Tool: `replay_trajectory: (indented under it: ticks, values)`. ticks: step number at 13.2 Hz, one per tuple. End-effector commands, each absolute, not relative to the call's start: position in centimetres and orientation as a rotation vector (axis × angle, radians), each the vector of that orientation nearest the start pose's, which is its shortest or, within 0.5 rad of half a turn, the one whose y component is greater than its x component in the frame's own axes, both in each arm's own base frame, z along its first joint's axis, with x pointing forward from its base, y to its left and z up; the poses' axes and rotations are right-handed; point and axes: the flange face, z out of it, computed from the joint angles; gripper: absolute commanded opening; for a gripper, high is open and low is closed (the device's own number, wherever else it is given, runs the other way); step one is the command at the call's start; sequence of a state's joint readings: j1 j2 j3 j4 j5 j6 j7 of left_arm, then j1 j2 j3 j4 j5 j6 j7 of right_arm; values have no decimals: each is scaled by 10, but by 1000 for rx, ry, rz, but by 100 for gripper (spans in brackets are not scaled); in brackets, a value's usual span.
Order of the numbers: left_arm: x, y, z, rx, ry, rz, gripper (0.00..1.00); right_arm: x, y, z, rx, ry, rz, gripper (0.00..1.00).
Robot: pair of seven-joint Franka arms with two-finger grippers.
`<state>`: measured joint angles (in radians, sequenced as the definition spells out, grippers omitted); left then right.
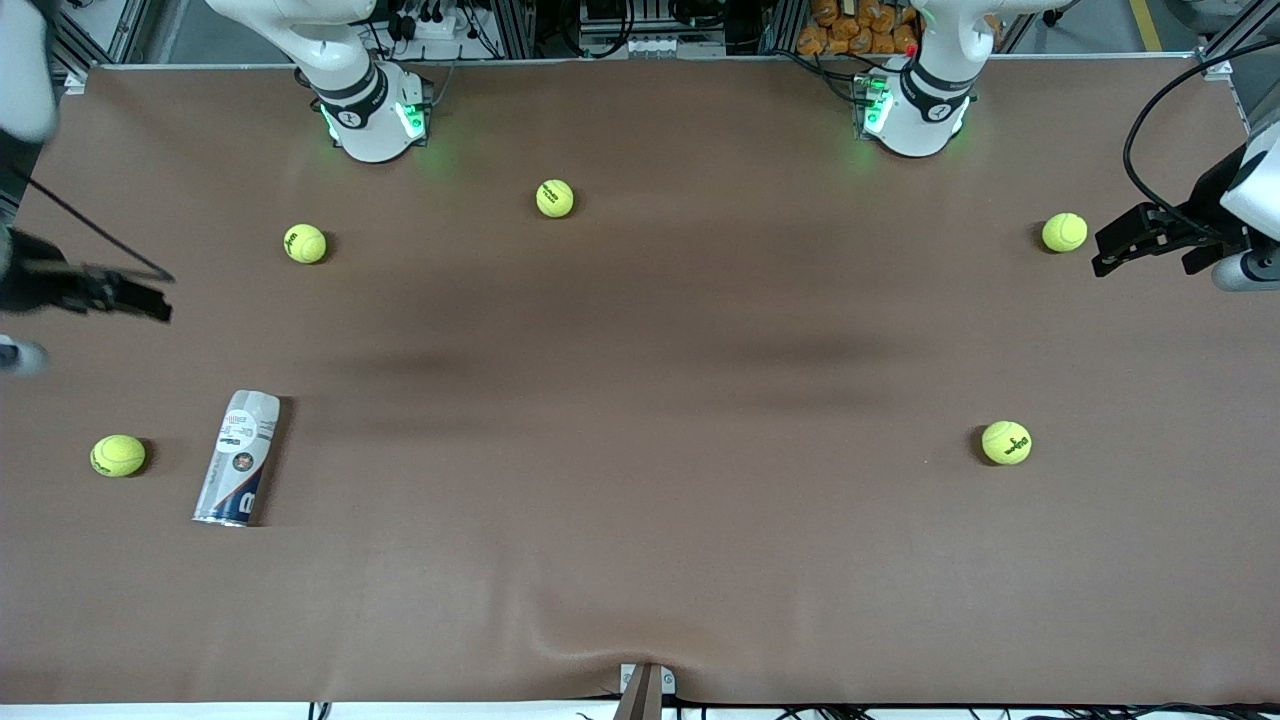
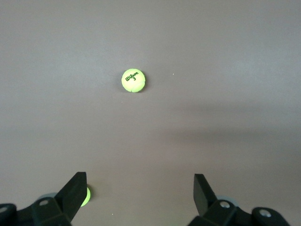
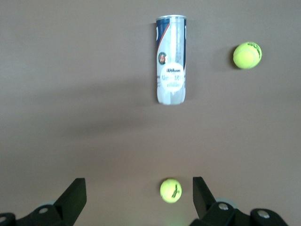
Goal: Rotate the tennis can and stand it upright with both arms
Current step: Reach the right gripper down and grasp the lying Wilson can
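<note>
Front view: the tennis can (image 1: 238,458) is seen lying on its side on the brown table (image 1: 640,560), toward the right arm's end, at about 8 o'clock from the table centre, its navy band and silvery rim nearest the front camera. A tennis ball (image 1: 118,455) is seen just beside the can; four more are scattered well apart, at 10 o'clock (image 1: 304,243), 11 o'clock (image 1: 555,198), 2 o'clock (image 1: 1064,232) and 4 o'clock (image 1: 1006,442). The right gripper (image 1: 135,298) is held in the air over the right arm's end of the table, jaws apart and empty. The left gripper (image 1: 1110,250) is held over the left arm's end, close to the 2 o'clock ball, jaws apart and empty. Left wrist view: the left gripper's jaws (image 2: 138,190) are seen wide apart with nothing between them; one ball (image 2: 133,80) lies on bare table and another is partly hidden by one finger (image 2: 75,193). Right wrist view: the right gripper's jaws (image 3: 139,195) are seen wide apart; the can (image 3: 170,59) lies flat, untouched, with a ball (image 3: 247,55) beside it and another (image 3: 170,190) lying closer to the jaws.
</note>
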<state>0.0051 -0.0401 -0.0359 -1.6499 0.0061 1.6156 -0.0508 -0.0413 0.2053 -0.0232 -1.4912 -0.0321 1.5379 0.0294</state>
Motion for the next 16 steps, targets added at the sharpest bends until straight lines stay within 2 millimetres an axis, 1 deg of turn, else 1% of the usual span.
replay_trajectory:
  ticks: [1,4,6,7,8,9,11,13,16]
  values:
    - [546,-15,617,-3140,2,-5,100,635,-49,482,-3180,36,289,100]
    - [546,-14,617,-3140,0,-5,100,653,-64,409,-3162,32,391,100]
    - [546,-13,617,-3140,-2,-5,100,663,-72,350,-3152,43,452,100]
    - [546,-12,617,-3140,-5,-5,100,666,-87,322,-3143,74,456,100]
    - [546,-12,617,-3140,-5,-5,100,666,-99,299,-3131,101,461,100]
    - [546,-12,617,-3140,-5,-5,100,666,-106,287,-3124,111,460,100]
    - [546,-12,616,-3140,-2,-2,100,670,-111,268,-3123,57,433,100]
    - [545,-11,616,-3140,0,0,100,671,-123,248,-3111,28,410,100]
    - [545,-10,616,-3140,-2,2,100,668,-126,226,-3082,36,394,100]
